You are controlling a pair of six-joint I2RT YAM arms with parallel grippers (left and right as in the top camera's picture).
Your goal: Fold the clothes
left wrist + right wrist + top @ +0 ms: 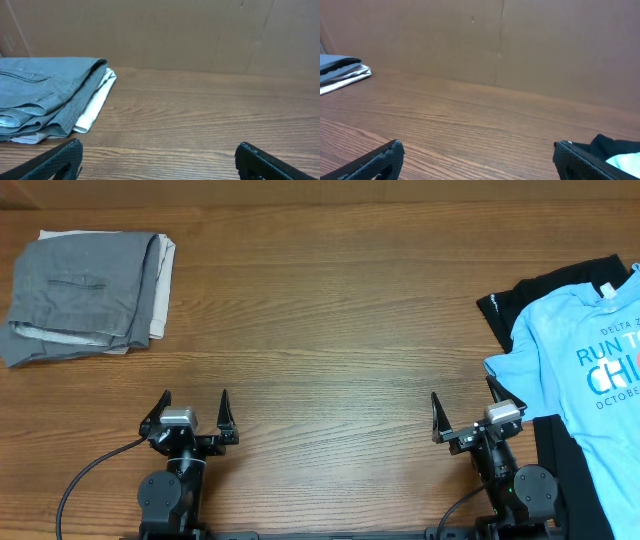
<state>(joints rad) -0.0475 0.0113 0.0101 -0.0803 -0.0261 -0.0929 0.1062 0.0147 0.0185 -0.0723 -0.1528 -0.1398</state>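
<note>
— Which arm is nearer the light blue T-shirt (580,330)?
— The right gripper (463,396). The shirt lies lengthwise down the frame's right edge, just beside it. The left gripper (195,395) is well apart. Both are spread wide and empty.

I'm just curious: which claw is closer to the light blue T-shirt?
The right gripper: it sits close beside the light blue T-shirt. The left gripper is far off to the other side, nearer the grey trousers.

Black left pincer (194,396), black right pincer (463,391), pointed fingers (224,408), silver wrist blocks (176,418), black cables (84,476)
</note>
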